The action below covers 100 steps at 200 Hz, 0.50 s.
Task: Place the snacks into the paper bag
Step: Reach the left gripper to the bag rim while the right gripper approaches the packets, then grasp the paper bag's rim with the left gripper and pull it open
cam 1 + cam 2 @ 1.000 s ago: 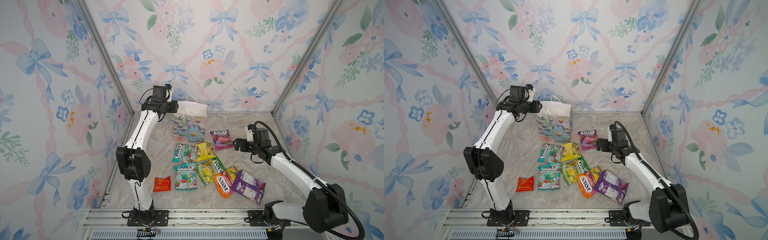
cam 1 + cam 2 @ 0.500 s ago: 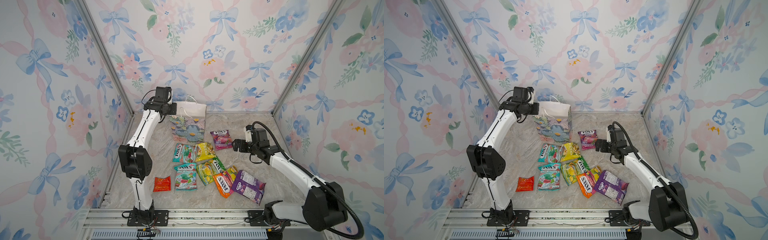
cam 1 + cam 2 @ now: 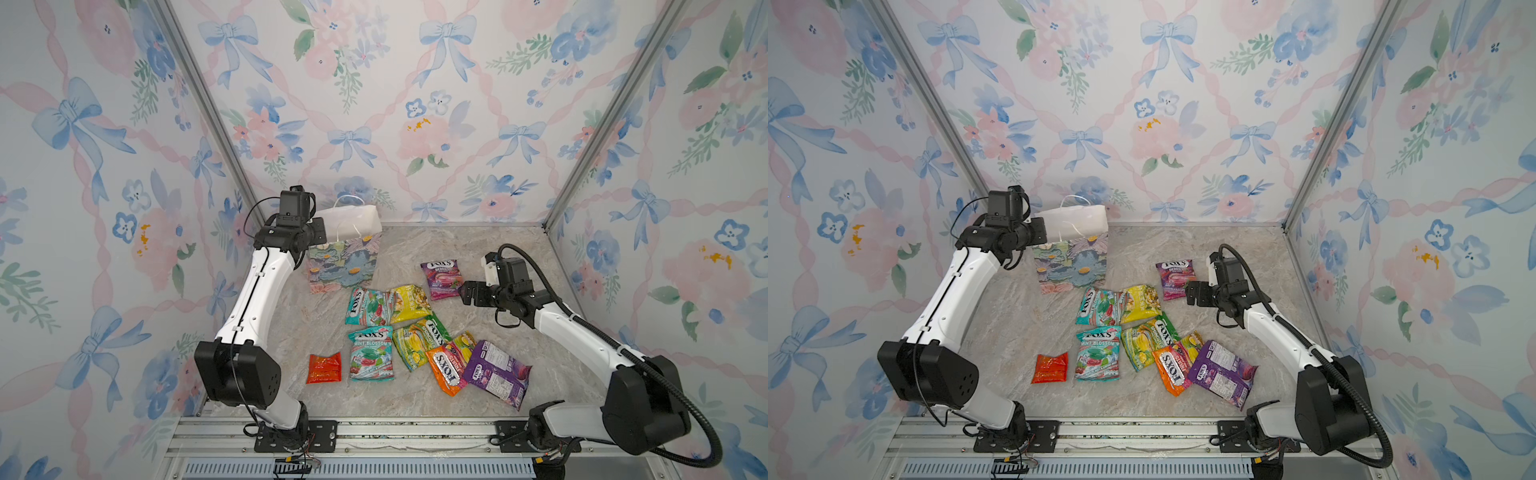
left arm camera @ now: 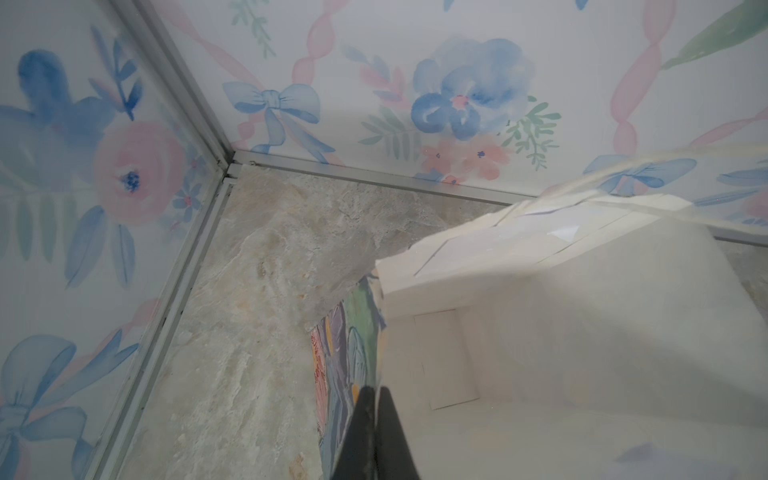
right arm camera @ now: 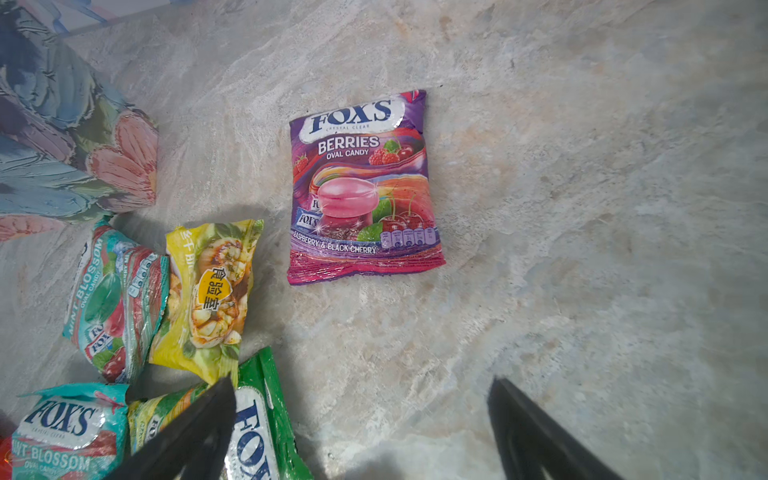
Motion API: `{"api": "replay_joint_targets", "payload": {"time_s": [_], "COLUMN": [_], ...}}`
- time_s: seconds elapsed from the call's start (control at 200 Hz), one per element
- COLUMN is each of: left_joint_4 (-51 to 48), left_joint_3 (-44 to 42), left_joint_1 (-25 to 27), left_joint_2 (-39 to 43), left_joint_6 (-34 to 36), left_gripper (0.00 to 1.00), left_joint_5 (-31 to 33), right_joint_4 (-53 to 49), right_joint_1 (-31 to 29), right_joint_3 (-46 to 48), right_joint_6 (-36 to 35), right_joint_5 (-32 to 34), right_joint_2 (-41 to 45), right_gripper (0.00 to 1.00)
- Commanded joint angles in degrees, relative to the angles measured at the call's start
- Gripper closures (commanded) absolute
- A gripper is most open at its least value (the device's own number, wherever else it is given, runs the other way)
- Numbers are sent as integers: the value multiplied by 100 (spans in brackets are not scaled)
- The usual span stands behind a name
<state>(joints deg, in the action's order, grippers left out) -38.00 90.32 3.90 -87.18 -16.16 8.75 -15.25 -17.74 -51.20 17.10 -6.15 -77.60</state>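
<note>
Left fingers (image 4: 390, 432), half open a second ago, are now pressing fully shut, pinching the rim of the left wall of the small upright paper bag (image 3: 343, 266), pastel painted flowers outside, white inside. The left arm has also swung quickly left, dragging the bag along. The bag is standing at the far left of the marbled grey-beige tabletop (image 3: 478, 249), mouth gaping, white cord handles up; the left wrist view is showing only bare white inside. Judgement: the bag is being pulled left by its rim, not held steady yet; nothing is packed yet. Right fingers (image 5: 199, 432) are spread wide, holding nothing, hanging just right of the glossy purple flat packet (image 5: 361, 187), hardly shifted over the last second. That packet is reading "FOX'S CRYSTAL CLEAR BERRIES OVAL CANDY" and "RASPBERRY & BLACK CHERRY". Two teal packets, one mid-tabletop (image 3: 368, 307) and one nearer (image 3: 371, 353), are reading "FOX'S MINT BLOSSOM OVAL CANDY". The yellow packet (image 3: 409, 302) is carrying East Asian characters I cannot read. The green packet (image 3: 419, 338) and the orange packet (image 3: 446, 370) are both showing "FOX'S". A second purple packet (image 3: 496, 374) is lying back-up at near right, print too small. The small red-orange packet (image 3: 324, 368) is lying at near left, lettering not legible.
</note>
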Motion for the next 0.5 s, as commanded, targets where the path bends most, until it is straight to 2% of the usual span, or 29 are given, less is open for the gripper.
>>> {"api": "replay_joint_targets", "payload": {"time_s": [0.0,0.3,0.495], "left_joint_4": [269,293,293], "left_joint_3": [-619,-1804,-2372], "left_joint_1": [-188,-223,-235], "left_joint_2": [506,1802,2465], "left_joint_6": [-348,-588,-797], "left_gripper": [100,100,100], "left_joint_5": [38,405,227], "right_joint_4": [60,124,196], "right_joint_1": [-94,-227,-295], "right_joint_3": [-177,-359,-447], "right_joint_6": [11,80,153], "right_joint_5": [-117,-201,-261], "right_joint_2": [-109,-303,-420], "right_gripper": [3,3,3]}}
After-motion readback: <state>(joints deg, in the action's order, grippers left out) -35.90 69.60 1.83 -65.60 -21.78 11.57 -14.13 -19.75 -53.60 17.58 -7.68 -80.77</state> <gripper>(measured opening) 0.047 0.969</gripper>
